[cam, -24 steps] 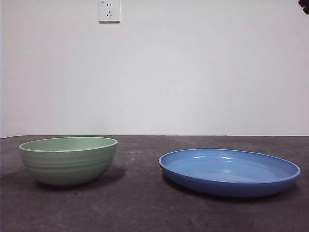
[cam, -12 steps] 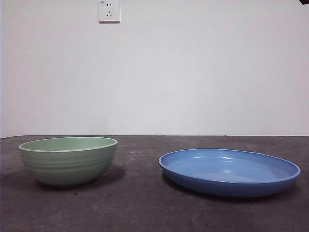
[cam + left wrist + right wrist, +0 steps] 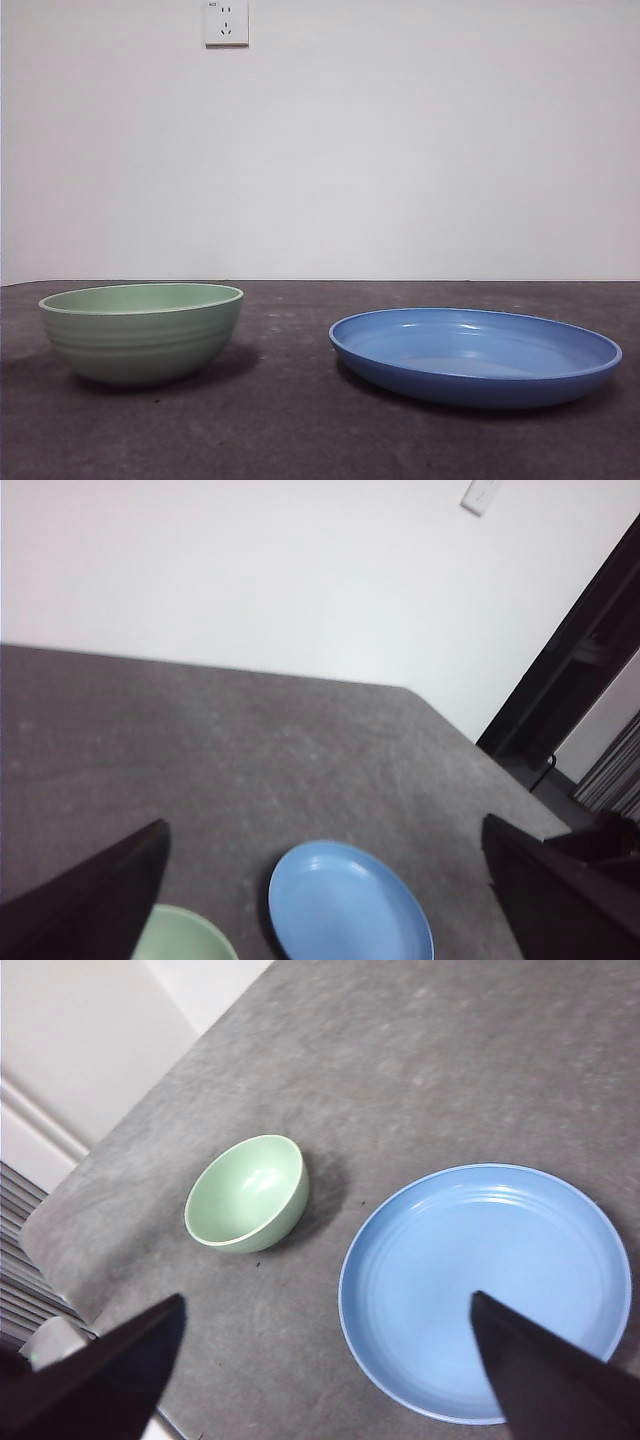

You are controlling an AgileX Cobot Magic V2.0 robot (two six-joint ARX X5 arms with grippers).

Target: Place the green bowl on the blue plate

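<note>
A: Count? One pale green ridged round bowl [image 3: 141,332], one wide glossy blue shallow plate [image 3: 475,355], both on the dark grey desk [image 3: 290,420], well apart, bowl upright.

B: Grippers? Left gripper [image 3: 325,900] and right gripper [image 3: 325,1370] both high above, fingers spread wide, holding nothing.

A: Risks? My guess: a pinch on the thin rim slips, since the wall slopes. The bowl could tilt or clip the plate's raised rim when lowered.

B: White wall socket [image 3: 226,22], one.
</note>
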